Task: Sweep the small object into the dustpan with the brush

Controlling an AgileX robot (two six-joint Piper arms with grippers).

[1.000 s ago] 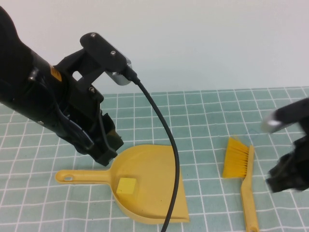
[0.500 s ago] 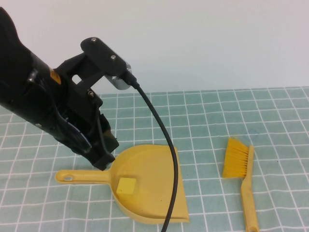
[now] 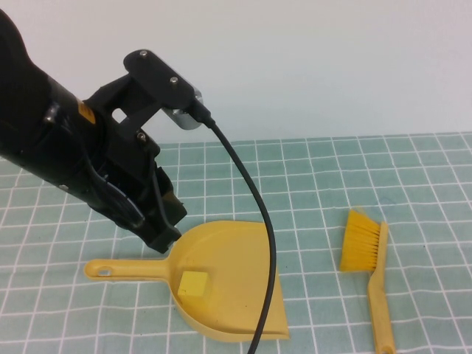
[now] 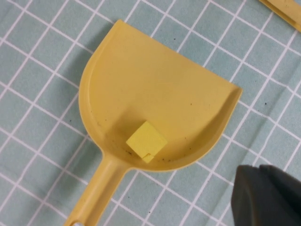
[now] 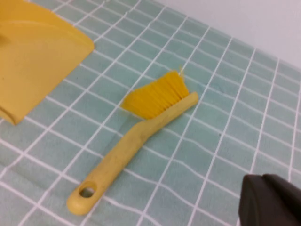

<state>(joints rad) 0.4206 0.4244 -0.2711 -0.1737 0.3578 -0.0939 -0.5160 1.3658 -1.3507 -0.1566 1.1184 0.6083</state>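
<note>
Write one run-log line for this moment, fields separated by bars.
small object inside dustpan | brush lying free on table | left claw above dustpan handle | right claw out of high view

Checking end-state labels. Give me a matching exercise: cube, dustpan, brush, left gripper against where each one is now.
Things:
1. small yellow cube
2. dustpan
3. brush
4. left gripper

Places:
A. lying flat on the mat, right of the dustpan, not held
B. inside the pan, near the handle end
C. above the dustpan's handle end, holding nothing
D. on the mat, handle pointing to the robot's left

Pairs: 1-B, 2-D, 3-A, 4-C

The right gripper is out of the high view.
</note>
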